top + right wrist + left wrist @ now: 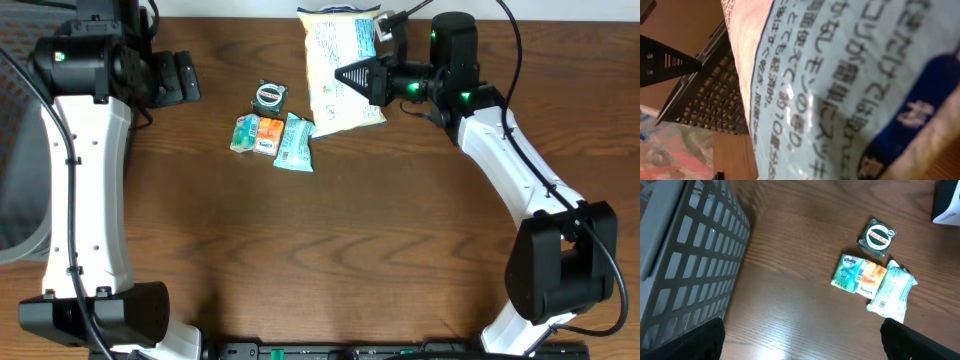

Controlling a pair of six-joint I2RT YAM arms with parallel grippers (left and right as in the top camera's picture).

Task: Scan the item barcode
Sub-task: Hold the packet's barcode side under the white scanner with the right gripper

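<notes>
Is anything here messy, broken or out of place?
Nothing is spilled or broken. The only slightly untidy bit is the teal packet, lying askew beside the tissue packs. The big white bag is pinched by the right fingers, which looks deliberate rather than odd.

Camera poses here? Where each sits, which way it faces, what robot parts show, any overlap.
Overhead: above the table, facing straight down; both arms, left gripper open, right gripper shut on the bag.
Left wrist: on the left arm, angled down at basket, tin and packets; own fingers at bottom corners.
Right wrist: on the right arm, close to the bag's print; one dark finger at left.
Shared: overhead and left wrist both see tin and packets.
</notes>
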